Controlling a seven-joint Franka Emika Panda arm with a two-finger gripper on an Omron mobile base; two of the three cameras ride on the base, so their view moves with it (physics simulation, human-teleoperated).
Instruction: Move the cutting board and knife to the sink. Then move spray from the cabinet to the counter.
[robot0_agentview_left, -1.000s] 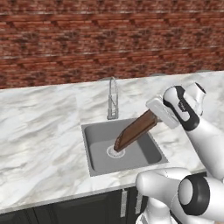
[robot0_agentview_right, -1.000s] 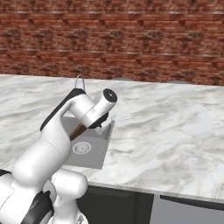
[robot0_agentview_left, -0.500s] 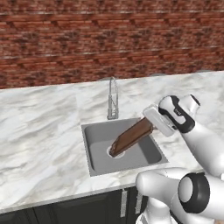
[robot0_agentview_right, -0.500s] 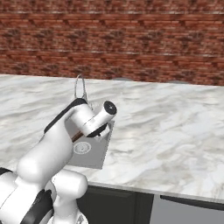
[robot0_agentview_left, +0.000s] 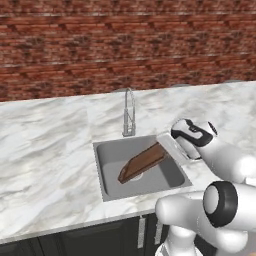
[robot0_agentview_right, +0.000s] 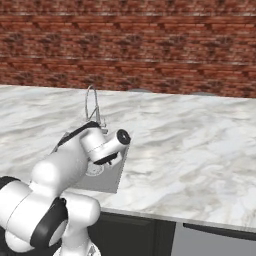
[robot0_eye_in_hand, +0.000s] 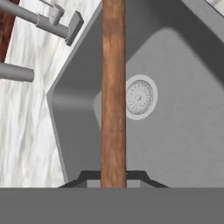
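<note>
The fingers (robot0_eye_in_hand: 113, 181) clamp one end of the reddish-brown wooden cutting board (robot0_agentview_left: 142, 163), slanting it into the square grey steel sink (robot0_agentview_left: 112, 155), frame centre.

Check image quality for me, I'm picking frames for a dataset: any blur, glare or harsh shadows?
Left base view: sharp, flat even light, soft shading inside the sink. Hand view: crisp cutting board edge-on, no glare on the drain. Right base view: no blur.

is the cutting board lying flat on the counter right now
No, the cutting board hangs tilted over the sink, its far end low in the basin, gripped by the gripper.
</note>
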